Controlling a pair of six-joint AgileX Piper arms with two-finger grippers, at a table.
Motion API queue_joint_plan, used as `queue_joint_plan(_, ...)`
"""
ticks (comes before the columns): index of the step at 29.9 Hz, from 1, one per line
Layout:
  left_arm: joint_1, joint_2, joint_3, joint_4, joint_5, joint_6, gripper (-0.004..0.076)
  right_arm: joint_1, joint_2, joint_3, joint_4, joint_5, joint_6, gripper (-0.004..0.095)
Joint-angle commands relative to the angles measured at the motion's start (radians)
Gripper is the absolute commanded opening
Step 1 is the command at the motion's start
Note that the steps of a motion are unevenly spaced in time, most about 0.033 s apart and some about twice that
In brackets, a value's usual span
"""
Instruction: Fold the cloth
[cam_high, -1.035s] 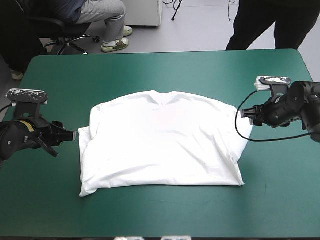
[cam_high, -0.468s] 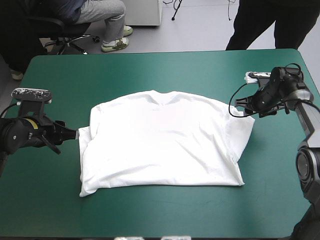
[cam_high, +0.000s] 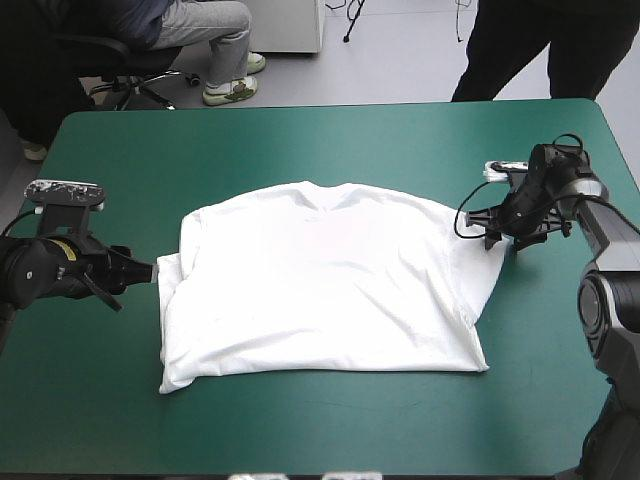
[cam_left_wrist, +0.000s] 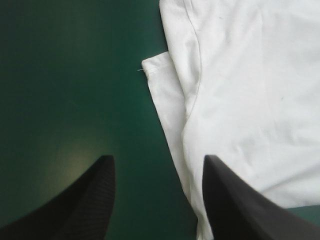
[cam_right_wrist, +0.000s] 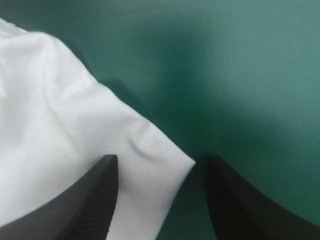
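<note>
The white T-shirt (cam_high: 320, 290) lies flat in the middle of the teal-green table, collar toward the far edge, its sleeves folded in. My left gripper (cam_high: 150, 271) is open at the shirt's left side; in the left wrist view the folded sleeve edge (cam_left_wrist: 167, 107) runs between its black fingers (cam_left_wrist: 85, 200). My right gripper (cam_high: 492, 238) is open, low at the shirt's right sleeve. The sleeve corner (cam_right_wrist: 165, 165) lies between the right gripper's (cam_right_wrist: 160, 200) fingertips in the right wrist view.
Bare teal-green cover (cam_high: 320, 150) surrounds the shirt on all sides. A black cable loops from the right wrist over the shirt's right shoulder area.
The right arm swung in from the table's right side and came down onto the shirt's right sleeve. My left gripper stayed where it was. The shirt has not moved.
</note>
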Motion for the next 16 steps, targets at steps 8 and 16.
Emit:
queue_joint_plan(8, -0.003, -0.013, -0.026, 0.005, -0.017, -0.007, 0.0379, -0.010, -0.027, -0.029, 0.062, 0.040, -0.044, -0.0010)
queue_joint_plan(16, -0.003, -0.013, -0.026, 0.005, -0.017, -0.007, 0.0375, -0.007, -0.139, -0.029, 0.087, 0.016, -0.045, -0.0017)
